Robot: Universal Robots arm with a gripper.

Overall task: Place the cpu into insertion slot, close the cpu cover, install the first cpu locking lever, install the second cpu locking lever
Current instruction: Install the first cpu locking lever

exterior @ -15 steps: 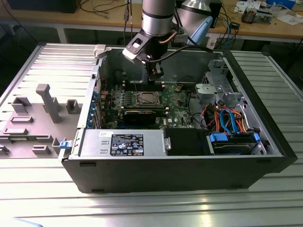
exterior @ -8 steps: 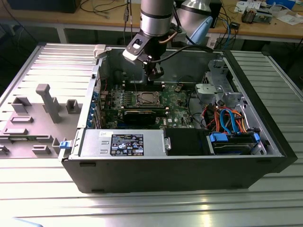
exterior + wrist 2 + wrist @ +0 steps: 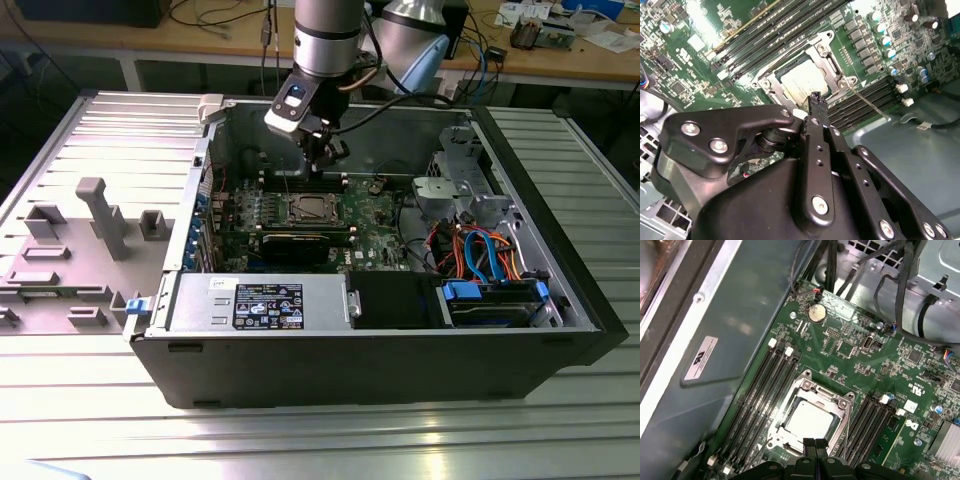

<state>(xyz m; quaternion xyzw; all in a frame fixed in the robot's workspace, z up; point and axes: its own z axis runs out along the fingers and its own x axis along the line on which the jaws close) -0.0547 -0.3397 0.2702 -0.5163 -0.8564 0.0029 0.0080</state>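
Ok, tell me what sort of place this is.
Probably a robotics lab or electronics workshop: an open computer case sits on a ribbed metal table, with cable-strewn wooden workbenches behind.

near corner of cpu cover (image 3: 835, 70) behind end effector (image 3: 816, 98), its body cropped at edge

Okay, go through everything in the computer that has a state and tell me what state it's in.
cpu: seated, metal top up.
cover: down flat, framing the cpu.
lever: thin rod sticking out past the cover, looks unlatched.
gripper: shut, empty, over the cover's edge.
memory slots: empty.
case: open, side off.
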